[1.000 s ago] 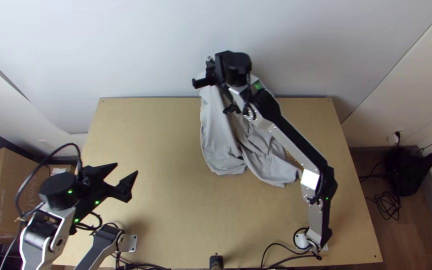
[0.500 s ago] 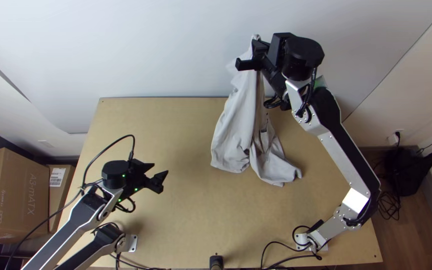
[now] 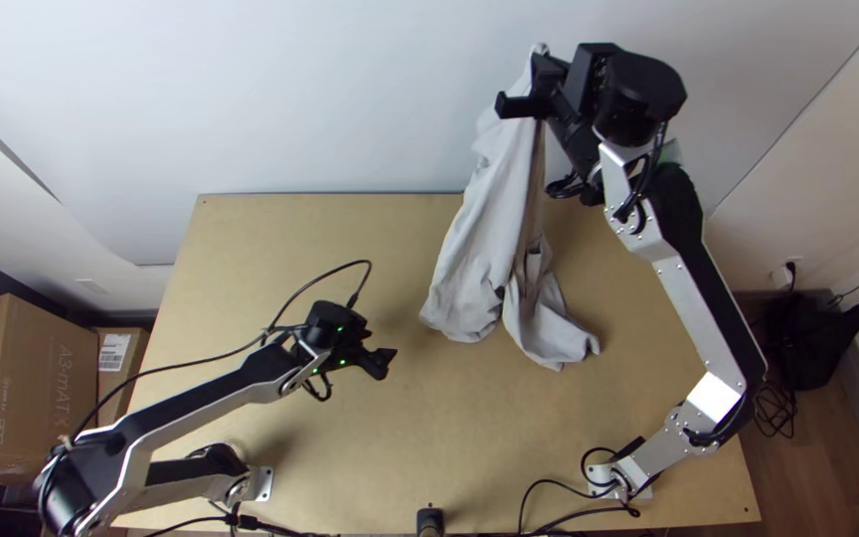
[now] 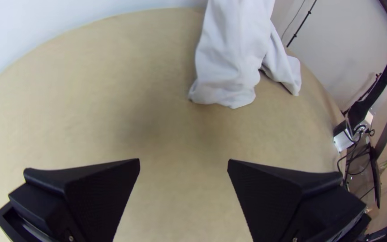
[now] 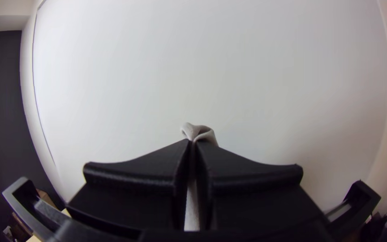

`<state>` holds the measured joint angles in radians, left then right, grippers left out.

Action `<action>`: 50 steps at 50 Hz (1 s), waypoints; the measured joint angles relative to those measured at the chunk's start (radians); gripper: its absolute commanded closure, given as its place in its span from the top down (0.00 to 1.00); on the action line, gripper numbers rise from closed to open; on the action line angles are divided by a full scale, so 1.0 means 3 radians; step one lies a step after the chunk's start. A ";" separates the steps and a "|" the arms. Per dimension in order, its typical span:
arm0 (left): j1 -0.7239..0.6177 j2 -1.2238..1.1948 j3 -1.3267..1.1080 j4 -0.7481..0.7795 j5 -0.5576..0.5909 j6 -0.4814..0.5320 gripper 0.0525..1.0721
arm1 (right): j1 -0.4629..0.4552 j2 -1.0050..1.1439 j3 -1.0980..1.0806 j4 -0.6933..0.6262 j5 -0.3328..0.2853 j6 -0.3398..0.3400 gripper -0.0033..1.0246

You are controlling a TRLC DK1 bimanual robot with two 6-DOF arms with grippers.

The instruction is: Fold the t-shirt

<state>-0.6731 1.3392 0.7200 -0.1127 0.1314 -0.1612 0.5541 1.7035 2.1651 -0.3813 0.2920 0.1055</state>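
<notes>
The light grey t-shirt [image 3: 489,239] hangs bunched from my right gripper [image 3: 539,62], high over the table's far side, its lower parts trailing on the wood. In the right wrist view, my right gripper [image 5: 192,145] is shut on a pinched bit of the shirt [image 5: 199,131]. My left gripper [image 3: 386,360] is over the middle of the table, nearer the viewer than the cloth and left of it. The left wrist view shows my left gripper [image 4: 183,162] open, nothing between its fingers, with the shirt's hanging lower part [image 4: 229,67] farther off.
The light wooden table [image 3: 280,249] meets a pale wall [image 3: 280,99] at its far edge. Cardboard boxes [image 3: 17,388] stand off the table's left side. Cables [image 3: 549,497] lie along the near edge, and a small black object [image 3: 430,519] is there too.
My right gripper has risen and moved right, drawing the shirt up from the table so that it hangs longer. My left gripper has moved right, toward the middle of the table.
</notes>
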 measured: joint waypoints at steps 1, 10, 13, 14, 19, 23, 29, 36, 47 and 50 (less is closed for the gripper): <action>-0.0006 0.0065 0.0052 0.0001 0.0024 -0.0003 0.94 | -0.0014 0.0000 0.0009 0.0000 0.0000 -0.0009 0.02; -0.0142 0.0520 0.0416 0.0159 0.0095 -0.0039 0.94 | -0.0132 0.0000 0.0036 -0.0001 -0.0001 -0.0031 0.02; -0.0207 0.0656 0.0528 0.0186 0.0127 -0.0065 0.94 | -0.0158 0.0006 0.0052 -0.0001 0.0000 -0.0031 0.02; -0.0224 0.0693 0.0568 0.0186 0.0135 -0.0074 0.94 | -0.0163 0.0011 0.0067 -0.0001 0.0000 -0.0031 0.02; -0.0318 0.0888 0.0744 0.0197 0.0139 -0.0089 0.94 | -0.0181 0.0015 0.0117 -0.0003 0.0000 -0.0031 0.02; -0.0378 0.1030 0.0884 0.0197 0.0139 -0.0114 0.94 | -0.0192 0.0015 0.0156 -0.0001 0.0000 -0.0031 0.02; -0.0439 0.1219 0.1067 0.0198 0.0140 -0.0164 0.94 | -0.0219 0.0015 0.0168 -0.0001 0.0003 -0.0031 0.02; -0.0463 0.1460 0.1292 0.0211 0.0137 -0.0188 0.93 | -0.0243 0.0014 0.0168 -0.0001 0.0025 -0.0031 0.02; -0.0465 0.1812 0.1502 0.0249 0.0045 -0.0187 0.93 | -0.0239 -0.0014 0.0167 -0.0005 0.0027 -0.0031 0.02; -0.0465 0.1877 0.1563 0.0257 0.0019 -0.0186 0.92 | -0.0239 -0.0034 0.0167 -0.0014 0.0027 -0.0031 0.02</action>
<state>-0.8127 1.9022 1.1889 -0.0357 0.1371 -0.2169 0.4824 1.6932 2.2150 -0.3855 0.3000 0.0963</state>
